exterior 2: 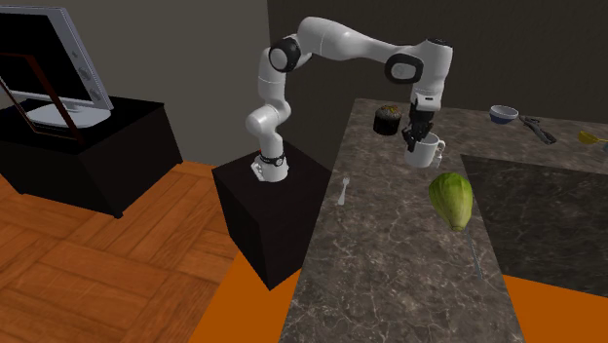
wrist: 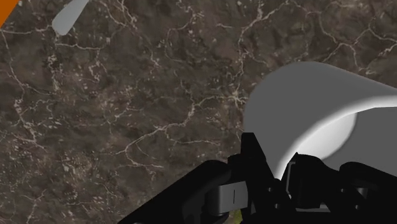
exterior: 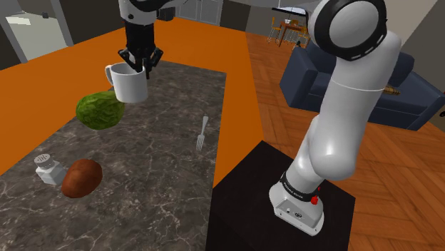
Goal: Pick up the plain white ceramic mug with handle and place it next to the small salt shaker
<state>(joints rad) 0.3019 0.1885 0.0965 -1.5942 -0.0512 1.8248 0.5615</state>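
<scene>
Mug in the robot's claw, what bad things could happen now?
The gripper pinches the white mug only by its rim, so it might slip. The green lettuce head lies between mug and salt shaker; a low carry could bump it. The brown lump beside the shaker crowds the landing spot.

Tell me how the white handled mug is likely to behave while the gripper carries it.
The white handled mug looks rigid, so it should not flex. The black gripper clasps only one side of its rim, so it may tilt or swing. Its smooth wall could slip in a quick move.
</scene>
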